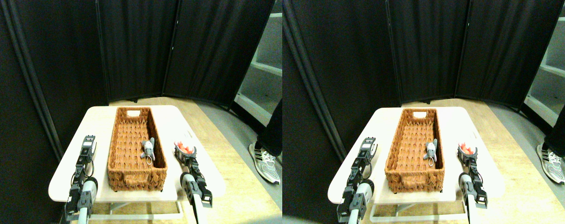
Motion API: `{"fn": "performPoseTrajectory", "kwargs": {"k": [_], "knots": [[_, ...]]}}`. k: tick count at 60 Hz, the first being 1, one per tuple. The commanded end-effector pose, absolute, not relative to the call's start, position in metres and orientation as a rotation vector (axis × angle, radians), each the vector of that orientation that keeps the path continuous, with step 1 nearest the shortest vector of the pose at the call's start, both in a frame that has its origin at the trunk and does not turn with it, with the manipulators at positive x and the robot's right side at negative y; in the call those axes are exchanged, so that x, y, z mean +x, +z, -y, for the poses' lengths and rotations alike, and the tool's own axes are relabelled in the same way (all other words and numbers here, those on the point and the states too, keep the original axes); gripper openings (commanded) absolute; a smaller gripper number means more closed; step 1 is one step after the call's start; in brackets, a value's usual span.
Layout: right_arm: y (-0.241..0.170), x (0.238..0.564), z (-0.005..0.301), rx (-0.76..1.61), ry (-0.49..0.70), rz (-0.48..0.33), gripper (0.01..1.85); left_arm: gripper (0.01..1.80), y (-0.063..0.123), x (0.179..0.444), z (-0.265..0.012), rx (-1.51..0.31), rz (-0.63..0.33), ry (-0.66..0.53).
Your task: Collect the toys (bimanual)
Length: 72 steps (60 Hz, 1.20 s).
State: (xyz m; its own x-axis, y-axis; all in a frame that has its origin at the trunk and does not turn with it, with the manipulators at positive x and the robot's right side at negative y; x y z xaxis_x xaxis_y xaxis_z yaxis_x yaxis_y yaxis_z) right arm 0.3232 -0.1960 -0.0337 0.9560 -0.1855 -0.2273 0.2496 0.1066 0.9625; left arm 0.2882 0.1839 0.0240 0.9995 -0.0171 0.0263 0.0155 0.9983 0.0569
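dark folding screens close off the back of the room, with pale shelving at the right edge and a person's sneaker (265, 162) on the wooden floor beside the low white tabletop (170, 121); a long brown woven basket (134, 151) lies lengthwise along the middle of that tabletop; inside it, against the right wall, rests one grey toy (147, 148) with its keyring loop trailing toward the near end; that one counts as collected; the right tool (185, 149) sits just right of the basket over the tabletop, its jaws narrowed around a red toy (184, 146) whose colour shows between and above them, so this piece looks gripped but not yet in the basket; the left tool (89, 141) stands well left of the basket, over bare tabletop, and i cannot tell whether it is wide or narrow, though nothing shows in it; no other toys are visible on the tabletop; by my judgement, one is delivered, one is in hand, and carrying the red one over the basket wall remains.
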Motion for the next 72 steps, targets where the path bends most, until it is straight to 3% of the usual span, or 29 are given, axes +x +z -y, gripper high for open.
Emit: {"fn": "performPoseTrajectory", "kwargs": {"k": [1, 10, 40, 72], "knots": [[-0.042, 0.322, 0.193, 1.412, -0.417, -0.024, 0.01, 0.14, 0.029, 0.289, -0.183, 0.057, 0.053, -0.017], [-0.032, 0.321, 0.191, 1.393, -0.409, 0.018, 0.01, 0.15, 0.031, 0.288, -0.181, 0.063, 0.052, -0.015], [0.057, 0.326, 0.164, 1.340, -0.093, 0.041, 0.01, 0.14, 0.032, 0.284, -0.185, 0.065, 0.069, -0.024], [0.127, 0.328, 0.080, 1.242, 0.158, -0.050, 0.01, 0.13, 0.031, 0.279, -0.191, 0.079, 0.099, 0.005]]}}
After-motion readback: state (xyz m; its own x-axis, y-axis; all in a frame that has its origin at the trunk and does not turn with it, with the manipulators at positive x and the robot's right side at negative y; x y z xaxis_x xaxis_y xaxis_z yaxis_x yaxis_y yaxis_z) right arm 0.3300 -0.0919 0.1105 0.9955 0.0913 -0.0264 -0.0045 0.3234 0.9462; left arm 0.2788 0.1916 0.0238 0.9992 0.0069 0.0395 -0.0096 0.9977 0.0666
